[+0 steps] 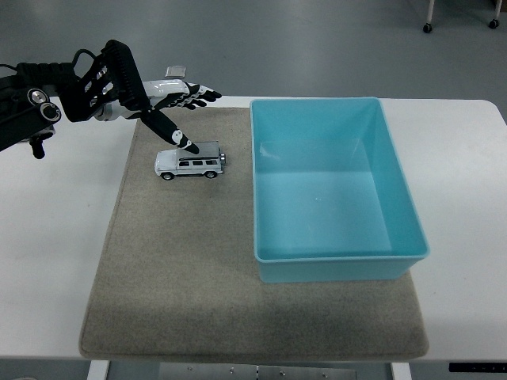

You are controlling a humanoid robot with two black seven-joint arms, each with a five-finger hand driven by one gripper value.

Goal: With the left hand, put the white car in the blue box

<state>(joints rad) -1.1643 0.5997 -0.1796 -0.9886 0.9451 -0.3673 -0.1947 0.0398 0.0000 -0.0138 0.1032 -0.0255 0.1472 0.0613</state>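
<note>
A small white toy car (190, 162) lies on its wheels on the beige mat (182, 269), left of the blue box (337, 257). The box is open-topped and holds nothing. My left hand (170, 111) reaches in from the upper left and hovers just above and behind the car. Its fingers (198, 95) are spread and hold nothing; its thumb (170, 131) points down toward the car's roof. The right arm is out of view.
The mat covers the middle of the white table (55, 237). A small grey object (176, 71) lies at the table's far edge behind my left hand. Grey floor lies beyond the table.
</note>
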